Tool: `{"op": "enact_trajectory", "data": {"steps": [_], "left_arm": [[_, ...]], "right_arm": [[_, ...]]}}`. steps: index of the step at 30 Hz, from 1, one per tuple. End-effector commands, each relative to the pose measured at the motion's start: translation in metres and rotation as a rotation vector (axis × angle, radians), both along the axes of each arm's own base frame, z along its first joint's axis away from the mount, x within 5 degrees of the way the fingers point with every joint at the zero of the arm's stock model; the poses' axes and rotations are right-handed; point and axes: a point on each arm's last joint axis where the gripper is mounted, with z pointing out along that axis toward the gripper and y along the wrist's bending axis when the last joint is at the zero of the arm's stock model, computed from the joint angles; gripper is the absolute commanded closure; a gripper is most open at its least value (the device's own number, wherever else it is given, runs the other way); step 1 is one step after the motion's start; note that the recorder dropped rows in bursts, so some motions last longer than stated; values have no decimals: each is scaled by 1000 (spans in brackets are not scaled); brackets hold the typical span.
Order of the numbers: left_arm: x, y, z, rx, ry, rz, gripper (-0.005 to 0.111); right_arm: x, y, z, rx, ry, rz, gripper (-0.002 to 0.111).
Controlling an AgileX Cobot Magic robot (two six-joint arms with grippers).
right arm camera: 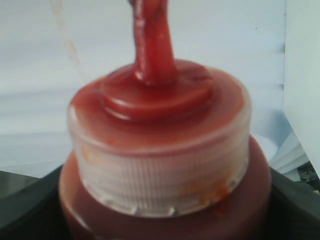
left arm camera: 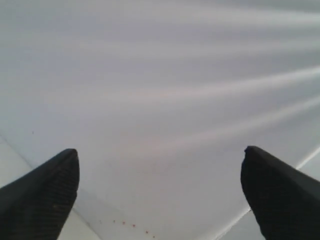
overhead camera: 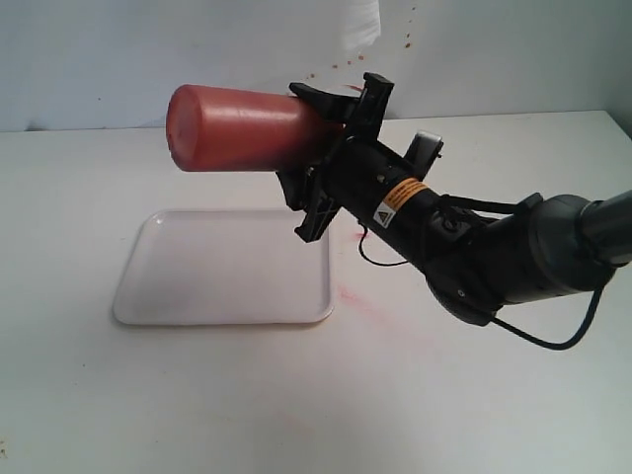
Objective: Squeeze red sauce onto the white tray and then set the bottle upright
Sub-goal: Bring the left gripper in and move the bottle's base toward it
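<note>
My right gripper [overhead camera: 331, 148] is shut on the bottle [overhead camera: 242, 128] near its cap end. It holds the orange-red bottle level in the air above the far edge of the white tray [overhead camera: 227, 267], flat base pointing left. In the right wrist view the ribbed cap [right arm camera: 160, 165] and the sauce-smeared nozzle [right arm camera: 152, 45] fill the picture, and the right gripper [right arm camera: 160, 215] clasps the bottle's shoulder. No glossy blob of red sauce shows on the tray. My left gripper [left arm camera: 160, 185] is open over a white surface and holds nothing; it is outside the exterior view.
Faint pinkish smears [overhead camera: 351, 296] mark the white table right of the tray. Tiny red specks [overhead camera: 405, 39] dot the back wall, and a row of small red dots [left arm camera: 125, 224] shows near the left gripper. The right arm [overhead camera: 494, 247] stretches in from the right.
</note>
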Motion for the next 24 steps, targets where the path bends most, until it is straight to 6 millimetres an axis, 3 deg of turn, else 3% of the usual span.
{"op": "enact_trajectory", "data": {"steps": [1, 4, 6, 11, 14, 19, 24], "left_arm": [[38, -7, -25, -48, 9, -98, 35], [54, -19, -43, 16, -13, -224, 40], [66, -22, -57, 12, 62, -256, 39], [80, -34, -81, 24, 168, -288, 27], [84, -49, -79, 56, 151, -341, 21], [89, -81, -67, 68, 86, -443, 21], [95, -84, -61, -117, 78, -367, 21]], "right_arm": [[2, -2, 14, 77, -46, -37, 108], [2, -2, 13, 72, -33, -44, 108], [3, -2, 12, 69, -24, -49, 108], [4, -3, 7, 38, 28, -65, 108], [6, -4, 2, 16, 76, -84, 108], [7, -5, -2, 1, 118, -103, 108], [9, -9, -2, 31, 140, -149, 108]]}}
